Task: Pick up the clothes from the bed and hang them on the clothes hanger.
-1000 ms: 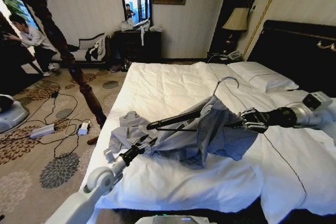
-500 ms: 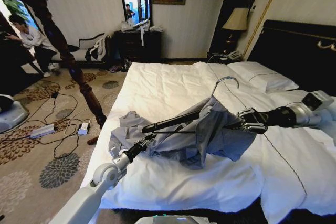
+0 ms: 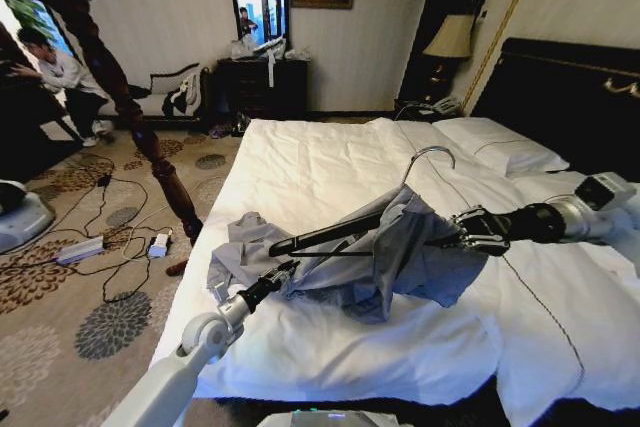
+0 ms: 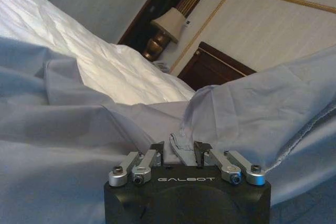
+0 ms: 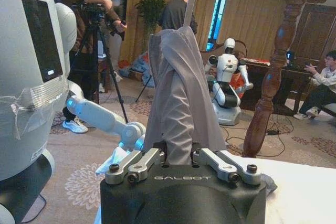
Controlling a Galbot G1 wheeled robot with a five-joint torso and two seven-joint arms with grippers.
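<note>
Lying across the near half of the bed (image 3: 300, 162), the light blue-grey shirt (image 3: 400, 257) sits at about five o'clock from the head view's centre, one side draped over the black clothes hanger (image 3: 320, 235) and the other trailing in a rumpled heap toward the bed's left edge at eight o'clock. The hanger is tilted, its bare dark shoulder pointing out to nine o'clock and its silver hook rising toward twelve o'clock over open white duvet.

The left gripper (image 3: 283, 274) comes in from seven o'clock, low over the duvet, and its fingers are closing around a fold of the shirt just under the hanger's bare shoulder; the left wrist view shows a strip of the fabric between the still-parted black pads of that gripper (image 4: 181, 153). The right gripper (image 3: 458, 230) reaches in from three o'clock and is clamped on the covered end of the hanger through the shirt; in its own wrist view the grey cloth rises straight up from between the closed fingers of the gripper (image 5: 179, 157).

Beyond the shirt, toward twelve o'clock, the duvet lies bare up to the pillows (image 3: 495, 142) and the black headboard (image 3: 570, 97) at two o'clock. Off the bed's left edge, at nine to ten o'clock, stands a dark turned-wood pole (image 3: 130, 117), with cables (image 3: 95, 247) strewn on the patterned carpet (image 3: 110, 322) beside it.
</note>
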